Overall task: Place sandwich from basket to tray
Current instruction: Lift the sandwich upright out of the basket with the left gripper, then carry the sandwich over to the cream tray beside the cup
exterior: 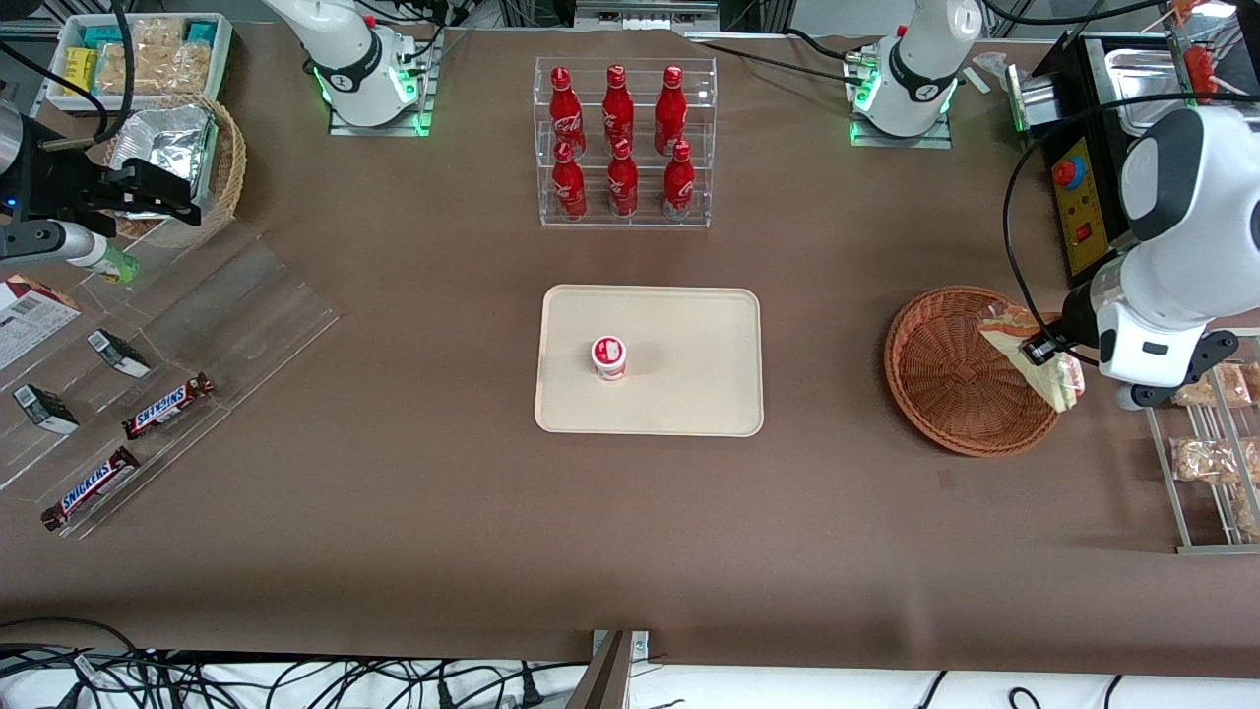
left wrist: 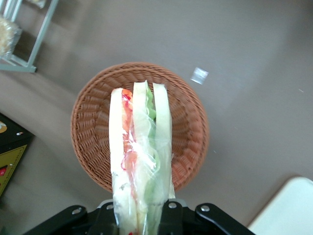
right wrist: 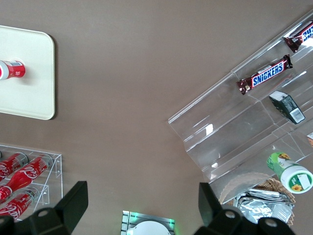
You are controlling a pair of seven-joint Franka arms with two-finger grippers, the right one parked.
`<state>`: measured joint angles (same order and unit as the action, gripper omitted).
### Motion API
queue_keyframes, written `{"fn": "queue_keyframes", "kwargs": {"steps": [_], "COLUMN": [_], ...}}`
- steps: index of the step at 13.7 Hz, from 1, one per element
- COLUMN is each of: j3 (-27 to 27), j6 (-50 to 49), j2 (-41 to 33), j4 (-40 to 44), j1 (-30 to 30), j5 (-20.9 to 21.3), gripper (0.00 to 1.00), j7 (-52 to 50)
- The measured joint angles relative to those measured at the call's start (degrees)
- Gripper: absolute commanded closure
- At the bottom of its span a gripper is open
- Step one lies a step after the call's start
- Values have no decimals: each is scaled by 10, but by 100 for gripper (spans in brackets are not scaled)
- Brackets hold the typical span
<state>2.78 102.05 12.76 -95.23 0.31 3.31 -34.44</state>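
Observation:
My left gripper [exterior: 1051, 347] hangs above the rim of the reddish-brown wicker basket [exterior: 947, 379] at the working arm's end of the table. It is shut on the wrapped sandwich [exterior: 1029, 352], which is lifted clear of the weave. In the left wrist view the sandwich [left wrist: 139, 156] stands on edge between the black fingers [left wrist: 172, 216], its white bread and red and green filling showing through the wrap, with the empty basket [left wrist: 93, 125] below it. The cream tray [exterior: 689, 394] lies mid-table toward the parked arm from the basket, and its corner [left wrist: 288, 210] shows in the wrist view.
A small red-and-white cup [exterior: 609, 356] stands on the tray. A clear rack of red bottles [exterior: 622, 143] is farther from the front camera than the tray. A metal rack with bagged snacks [exterior: 1216, 448] sits beside the basket. A black control box [exterior: 1088, 197] stands close to the arm.

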Motion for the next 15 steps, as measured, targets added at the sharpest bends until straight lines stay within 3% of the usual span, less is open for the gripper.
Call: {"fn": "queue_keyframes", "kwargs": {"steps": [3,10,15], "j3": [27,96,179], "j6": [-36,-65,-44], "j2": [0,2,18], "j4": [26,48,48], "j1": [-3,-5,-12], "j5": [-11,-29,-20], "gripper": [100,100,100], "j7": [79,92,153]}}
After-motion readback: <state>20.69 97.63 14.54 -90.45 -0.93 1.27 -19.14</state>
